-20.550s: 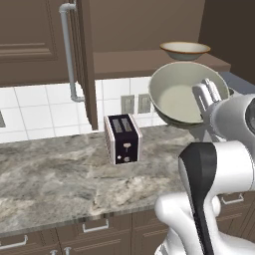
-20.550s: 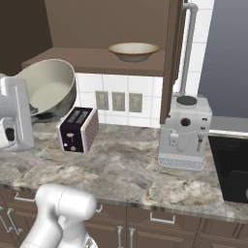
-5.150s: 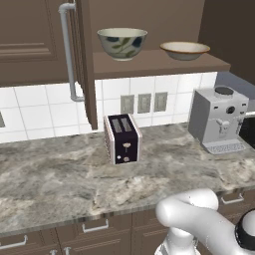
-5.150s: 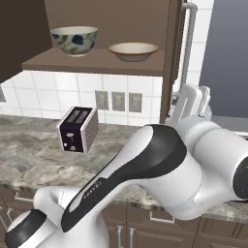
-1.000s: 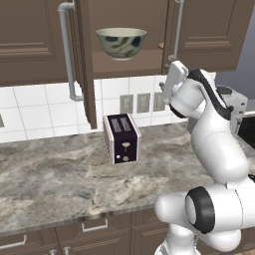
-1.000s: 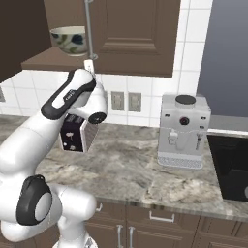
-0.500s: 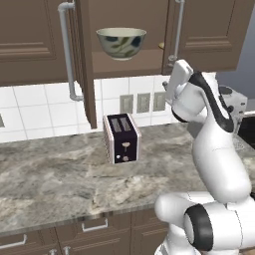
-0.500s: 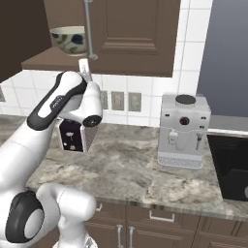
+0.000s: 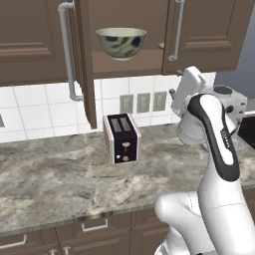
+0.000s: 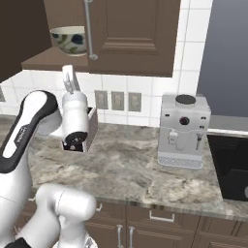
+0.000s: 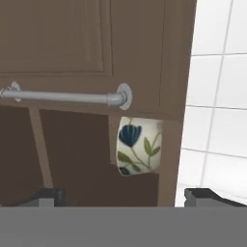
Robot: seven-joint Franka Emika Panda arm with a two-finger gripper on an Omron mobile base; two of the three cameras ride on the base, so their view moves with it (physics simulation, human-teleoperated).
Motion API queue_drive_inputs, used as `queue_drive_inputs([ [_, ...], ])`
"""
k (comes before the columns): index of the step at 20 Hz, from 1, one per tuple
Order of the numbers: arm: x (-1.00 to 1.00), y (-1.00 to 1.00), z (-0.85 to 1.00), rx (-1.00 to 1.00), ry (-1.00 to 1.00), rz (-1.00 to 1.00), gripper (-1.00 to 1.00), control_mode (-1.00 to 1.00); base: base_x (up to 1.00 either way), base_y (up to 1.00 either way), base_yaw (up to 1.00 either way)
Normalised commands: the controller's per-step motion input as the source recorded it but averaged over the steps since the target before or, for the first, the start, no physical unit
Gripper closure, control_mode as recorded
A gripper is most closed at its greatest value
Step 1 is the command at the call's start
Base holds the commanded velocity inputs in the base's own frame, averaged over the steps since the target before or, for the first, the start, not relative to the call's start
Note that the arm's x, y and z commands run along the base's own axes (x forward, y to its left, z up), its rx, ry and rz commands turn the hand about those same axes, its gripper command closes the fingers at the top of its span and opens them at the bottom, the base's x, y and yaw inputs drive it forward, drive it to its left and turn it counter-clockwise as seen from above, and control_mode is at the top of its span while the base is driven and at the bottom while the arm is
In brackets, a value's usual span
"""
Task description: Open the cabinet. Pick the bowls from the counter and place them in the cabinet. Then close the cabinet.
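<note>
We have the gripper (image 10: pixel 70 76) mid-left in the right base view, jaws apart, holding nothing, raised toward the cabinet (image 10: pixel 133 36) to swing doors shut, we judge. Counter (image 9: pixel 55 184) carries one toaster (image 9: pixel 122 138), one coffee machine (image 10: pixel 181 131). Upper frame: one floral bowl (image 9: pixel 121 42) visible on the shelf; right door nearly closed, left door open.

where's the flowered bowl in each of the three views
Left base view: the flowered bowl sits top centre on the cabinet shelf, between the open left door and the nearly shut right door.
Right base view: top left, on the shelf, left of the silver handle.
Hand view: lower centre, turned sideways, just under the end of the handle.
Shared landmark: that right door's silver bar handle, beside the bowl in all three.
</note>
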Motion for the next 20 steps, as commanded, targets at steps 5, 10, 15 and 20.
queue_drive_inputs([
  [5, -0.88, 0.12, 0.28, 0.00, 0.00, 0.00, -1.00, -1.00, 0.00, 0.00, 0.00],
  [10, -0.86, 0.17, 0.38, 0.00, 0.00, 0.00, -1.00, -1.00, 0.00, 0.00, 0.00],
  [15, -0.75, 0.35, 0.36, 0.00, -0.03, 0.00, -1.00, -1.00, 0.00, 0.00, 0.00],
  [20, -0.56, 0.46, 0.18, -0.01, -0.01, 0.00, -1.00, -1.00, 0.00, 0.00, 0.00],
])
